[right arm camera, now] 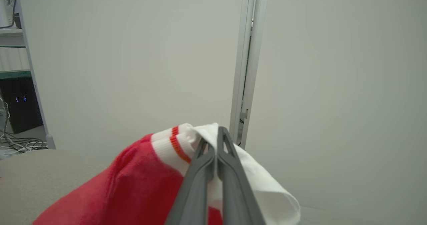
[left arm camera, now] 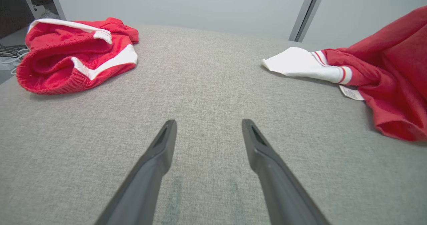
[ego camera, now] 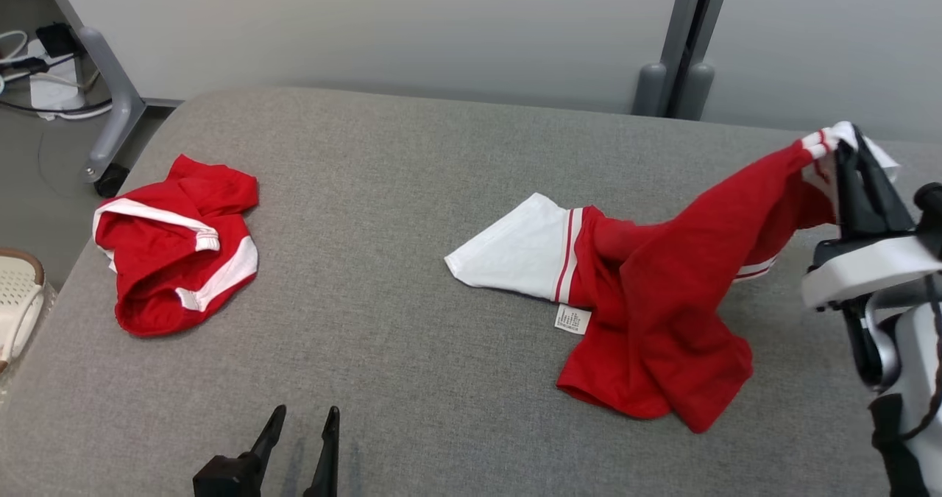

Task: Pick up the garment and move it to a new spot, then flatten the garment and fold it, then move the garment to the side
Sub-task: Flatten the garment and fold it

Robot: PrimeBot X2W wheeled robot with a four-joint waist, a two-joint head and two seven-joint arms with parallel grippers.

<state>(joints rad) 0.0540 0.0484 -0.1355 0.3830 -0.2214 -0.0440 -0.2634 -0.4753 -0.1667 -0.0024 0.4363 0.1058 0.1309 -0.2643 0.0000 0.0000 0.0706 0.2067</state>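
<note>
Right jaws pinch the soft red garment (ego camera: 662, 298) by its white ribbed cuff (right arm camera: 161, 146), seemingly a sleeve; left jaws gape.

Bright, diffuse light – shadows are faint and soft; all 3 views look sharp, the 2 wrist views bowed at edges.

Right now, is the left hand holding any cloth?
No, the left hand stands open above the grey surface, with nothing in it.
</note>
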